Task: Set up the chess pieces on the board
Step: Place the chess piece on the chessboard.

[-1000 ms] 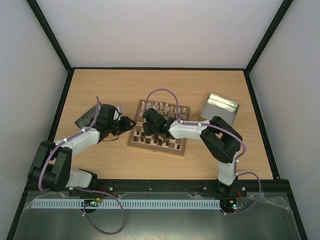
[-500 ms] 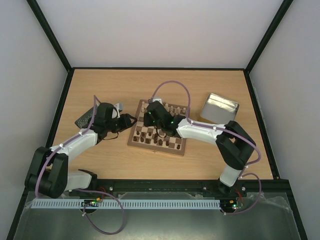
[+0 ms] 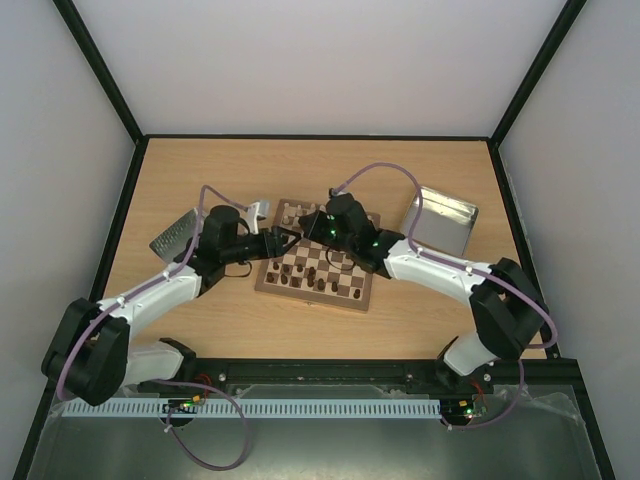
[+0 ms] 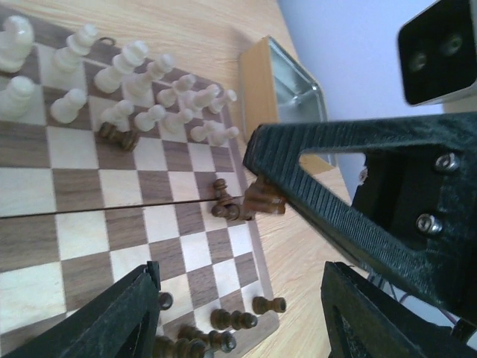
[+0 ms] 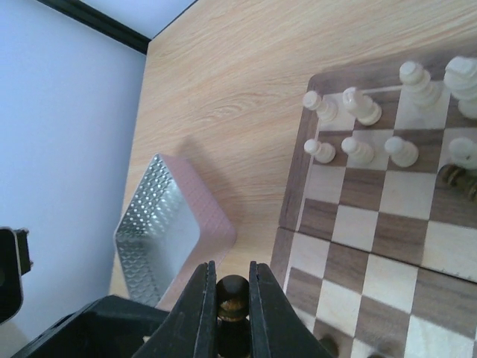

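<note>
Jaws on my right gripper (image 5: 232, 272) are squeezed tight on a dark chess piece (image 5: 232, 294), over the board's (image 5: 387, 194) edge. My left gripper's (image 4: 201, 211) jaws stand wide apart, holding nothing, by the board.

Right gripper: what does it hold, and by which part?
The right gripper pinches a dark chess piece by its rounded end.

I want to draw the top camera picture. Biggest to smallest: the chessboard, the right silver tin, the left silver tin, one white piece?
1. Board.
2. Right silver tin.
3. Left silver tin, though the left arm covers its edge, so its place against the right one is unsure.
4. Cream piece, tiny.
</note>
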`<act>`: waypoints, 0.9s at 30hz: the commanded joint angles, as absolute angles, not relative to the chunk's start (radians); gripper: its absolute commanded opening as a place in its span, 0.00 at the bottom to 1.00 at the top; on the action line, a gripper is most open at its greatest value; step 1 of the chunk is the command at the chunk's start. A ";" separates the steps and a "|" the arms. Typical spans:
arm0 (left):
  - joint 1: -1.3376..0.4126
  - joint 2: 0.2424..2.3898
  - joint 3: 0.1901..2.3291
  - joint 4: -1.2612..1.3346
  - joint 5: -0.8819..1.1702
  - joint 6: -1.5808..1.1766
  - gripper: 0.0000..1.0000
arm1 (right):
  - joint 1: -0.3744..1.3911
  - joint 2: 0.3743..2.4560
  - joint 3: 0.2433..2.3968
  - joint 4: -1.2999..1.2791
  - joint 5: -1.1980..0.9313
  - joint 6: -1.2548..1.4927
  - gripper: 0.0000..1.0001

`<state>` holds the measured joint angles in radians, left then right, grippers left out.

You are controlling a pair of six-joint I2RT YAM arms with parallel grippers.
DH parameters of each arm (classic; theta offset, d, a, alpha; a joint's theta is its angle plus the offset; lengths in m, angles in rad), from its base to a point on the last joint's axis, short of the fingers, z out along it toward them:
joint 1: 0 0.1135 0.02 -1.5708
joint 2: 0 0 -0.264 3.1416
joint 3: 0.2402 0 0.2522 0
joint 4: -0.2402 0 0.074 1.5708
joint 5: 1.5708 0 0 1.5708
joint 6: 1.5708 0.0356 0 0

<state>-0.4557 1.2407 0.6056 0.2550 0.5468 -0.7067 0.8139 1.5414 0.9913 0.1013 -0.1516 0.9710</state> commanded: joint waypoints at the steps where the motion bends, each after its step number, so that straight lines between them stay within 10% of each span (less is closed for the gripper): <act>1: -0.468 1.252 0.622 0.353 0.608 -0.692 0.62 | 0.810 1.479 0.960 0.136 -0.228 1.050 0.03; 27: -0.492 1.281 0.731 0.309 0.675 -0.549 0.26 | 0.807 1.398 0.913 0.080 -0.453 0.921 0.04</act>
